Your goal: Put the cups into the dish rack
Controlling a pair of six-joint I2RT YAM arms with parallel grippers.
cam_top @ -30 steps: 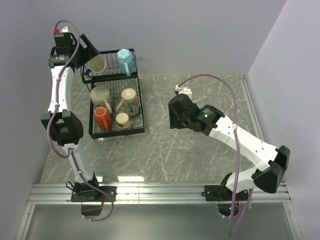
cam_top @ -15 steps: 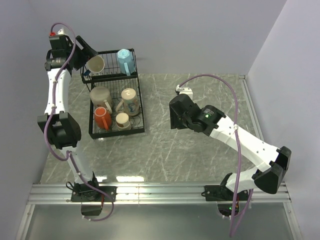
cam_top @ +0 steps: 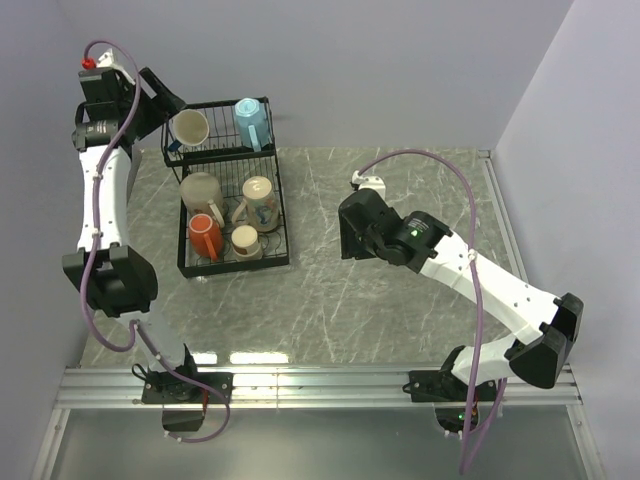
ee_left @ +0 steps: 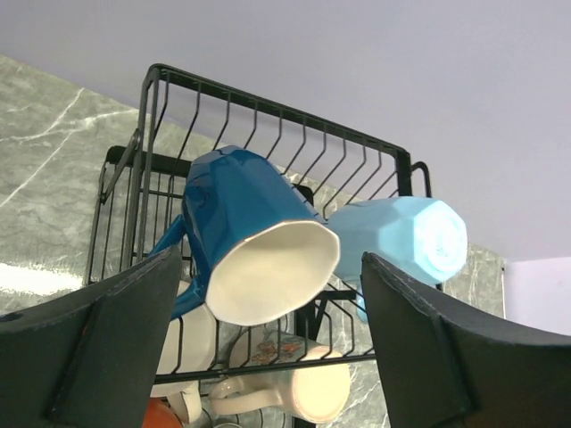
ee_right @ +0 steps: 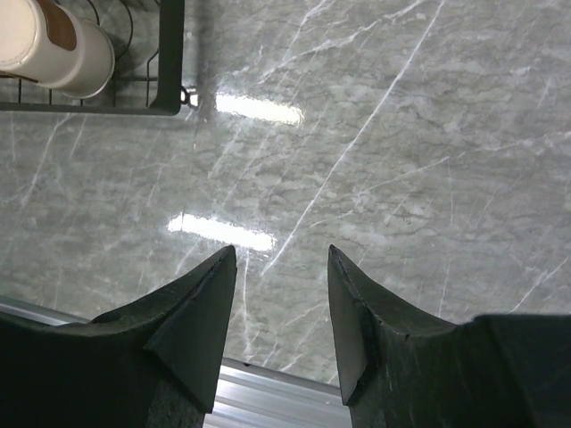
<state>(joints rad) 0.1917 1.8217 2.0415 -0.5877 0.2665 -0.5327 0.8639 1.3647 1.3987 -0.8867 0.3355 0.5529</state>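
Observation:
The black wire dish rack stands at the back left. On its upper shelf a dark blue mug, white inside, lies tilted beside a light blue mug. On the lower tier are a beige mug, a cream patterned mug, an orange-red mug and a small cup. My left gripper is open and empty, just back-left of the dark blue mug; its fingers stand wide apart, not touching the mug. The light blue mug is to the right. My right gripper is open and empty over the table.
Purple walls close in the back and both sides. A metal rail runs along the near edge. In the right wrist view, a corner of the rack with a cream mug shows at the top left.
My left gripper has drawn back, up and to the left, away from the dark blue mug, which stays on the upper shelf. The right arm has not moved.

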